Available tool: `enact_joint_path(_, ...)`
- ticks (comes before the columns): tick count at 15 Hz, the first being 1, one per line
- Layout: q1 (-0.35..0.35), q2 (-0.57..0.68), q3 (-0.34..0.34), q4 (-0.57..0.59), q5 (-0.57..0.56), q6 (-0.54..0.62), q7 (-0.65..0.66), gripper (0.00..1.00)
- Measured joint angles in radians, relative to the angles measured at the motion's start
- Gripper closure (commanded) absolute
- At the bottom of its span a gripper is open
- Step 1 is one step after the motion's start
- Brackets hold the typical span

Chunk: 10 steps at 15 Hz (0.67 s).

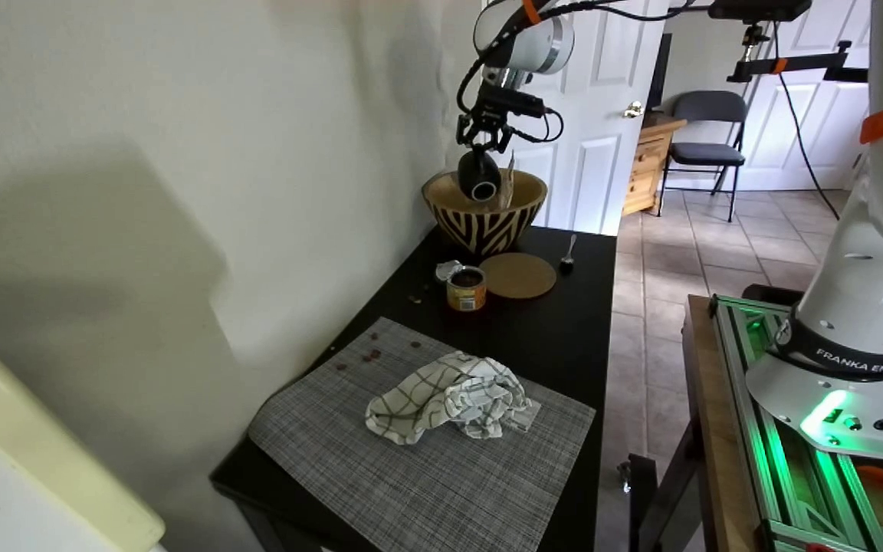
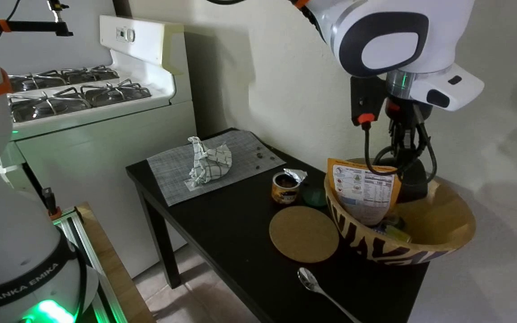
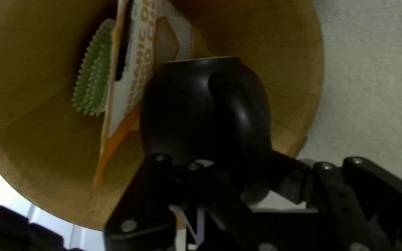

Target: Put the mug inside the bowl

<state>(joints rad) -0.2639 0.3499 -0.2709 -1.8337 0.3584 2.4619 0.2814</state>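
Mug [image 3: 183, 115] hangs tilted at the opening of the bowl [image 1: 487, 228]. The fingers [image 3: 288, 176] are closed on it, apparently at the handle [image 3: 241, 111], presumably so that its base end leads into the bowl. A packet [image 2: 361, 190] stands inside the bowl, just beside the mug; lowering probably requires clearance from it.

In an exterior view, right: pouch [image 2: 362, 194] is partly hiding the mug [image 2: 412, 193] | bottom: spoon [image 2: 322, 292] is running off frame | wrist view, upper left: bowl [image 3: 44, 150] is extending beyond the edges
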Motion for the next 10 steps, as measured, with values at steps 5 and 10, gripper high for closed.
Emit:
enact_joint_path(5,-0.016,0.110,-0.017,0.047,-0.041,0.010,0.056,1.00)
enact_joint_path(10,-0.015,0.159,-0.025,0.087,-0.099,0.009,0.087,0.54)
